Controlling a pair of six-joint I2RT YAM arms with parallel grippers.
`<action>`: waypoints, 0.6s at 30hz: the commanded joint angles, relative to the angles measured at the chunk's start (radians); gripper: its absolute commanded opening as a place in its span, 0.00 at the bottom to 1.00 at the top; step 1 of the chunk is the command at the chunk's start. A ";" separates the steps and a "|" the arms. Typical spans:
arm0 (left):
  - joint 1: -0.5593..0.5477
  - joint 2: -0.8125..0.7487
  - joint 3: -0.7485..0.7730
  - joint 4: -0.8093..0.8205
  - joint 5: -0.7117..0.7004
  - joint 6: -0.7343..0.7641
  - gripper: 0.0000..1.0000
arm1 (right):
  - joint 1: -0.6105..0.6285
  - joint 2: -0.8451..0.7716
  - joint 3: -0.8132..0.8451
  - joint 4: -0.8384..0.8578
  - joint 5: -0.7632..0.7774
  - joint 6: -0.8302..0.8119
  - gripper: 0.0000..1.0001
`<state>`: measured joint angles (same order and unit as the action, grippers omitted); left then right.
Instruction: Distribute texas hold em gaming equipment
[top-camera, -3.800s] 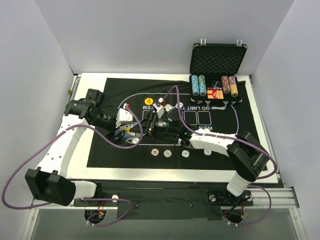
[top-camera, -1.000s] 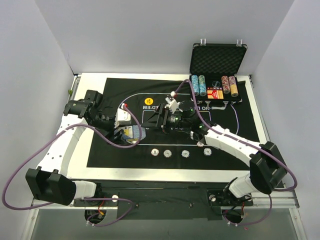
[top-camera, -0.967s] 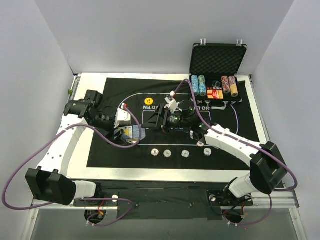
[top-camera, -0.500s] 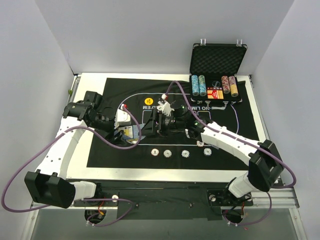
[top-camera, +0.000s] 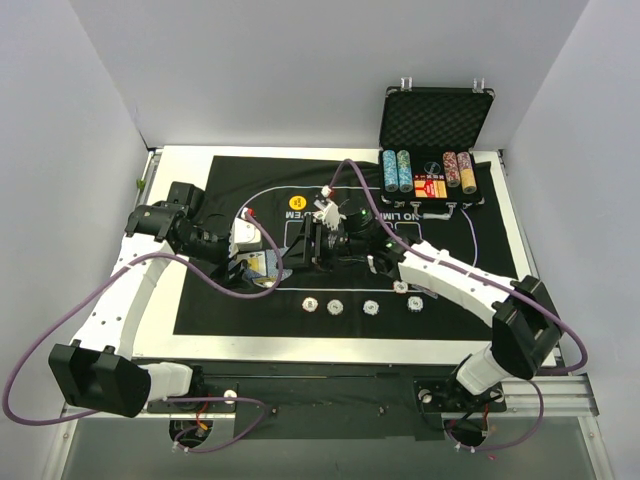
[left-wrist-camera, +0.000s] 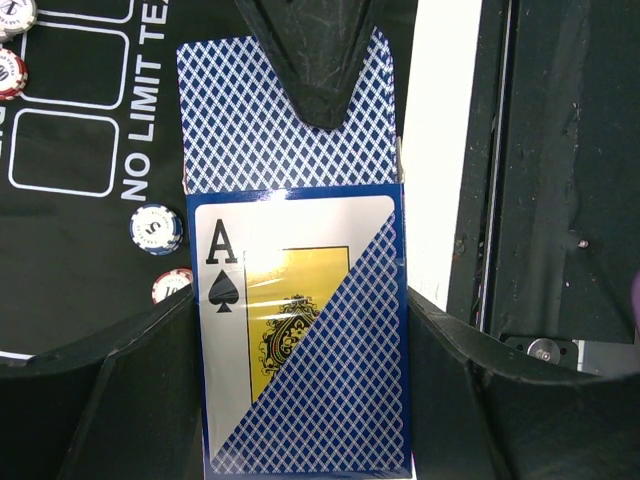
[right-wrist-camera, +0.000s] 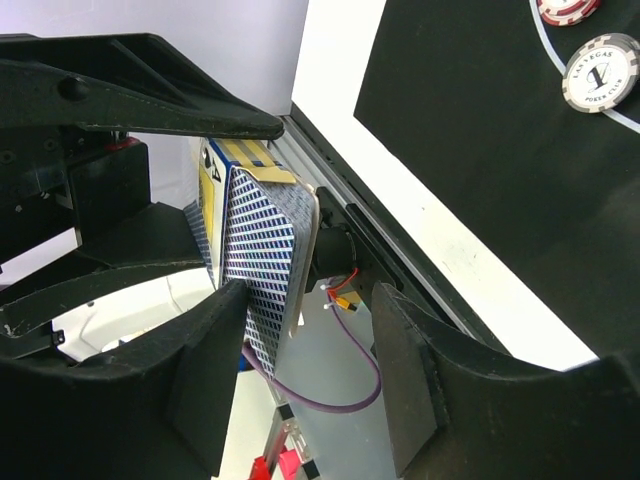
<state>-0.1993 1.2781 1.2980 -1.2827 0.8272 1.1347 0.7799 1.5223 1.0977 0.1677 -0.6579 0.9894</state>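
- Currently the left gripper (left-wrist-camera: 300, 310) is clamped on a pack of cards (left-wrist-camera: 300, 380), with one finger pressed to each long side. The pack's face shows the ace of spades and a blue diamond pattern.
- Some blue-backed cards (left-wrist-camera: 285, 120) stick out of the pack's far end, above the black mat (left-wrist-camera: 80, 210).
- Seen from above, the pack (top-camera: 262, 266) is held over the left part of the mat, with the right gripper (top-camera: 303, 243) just beside it.
- The right gripper's fingers are spread and stand on either side of the cards (right-wrist-camera: 268, 250). One finger (right-wrist-camera: 215, 370) is close against them, and a clear gap separates them from the other finger (right-wrist-camera: 400, 370).
- In the left wrist view, one right fingertip (left-wrist-camera: 310, 70) lies across the card backs. I cannot tell whether it touches them.
- Four chips (top-camera: 337, 306) lie in a row on the near side of the mat, apart from each other.
- A yellow disc (top-camera: 297, 201) lies on the far side of the mat, beyond both grippers.
- More chip stacks (top-camera: 397, 170) stand in the open case (top-camera: 437, 118) at the far right corner.
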 joint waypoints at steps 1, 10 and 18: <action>0.001 -0.029 0.017 0.037 0.073 -0.010 0.13 | -0.022 -0.053 -0.016 -0.002 0.020 -0.018 0.47; 0.001 -0.028 0.015 0.057 0.085 -0.039 0.13 | -0.057 -0.105 -0.050 -0.016 0.026 -0.029 0.41; 0.003 -0.033 -0.014 0.082 0.084 -0.055 0.13 | -0.062 -0.140 -0.055 -0.016 0.040 -0.026 0.34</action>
<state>-0.1989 1.2774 1.2961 -1.2476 0.8429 1.0882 0.7250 1.4399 1.0557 0.1455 -0.6327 0.9760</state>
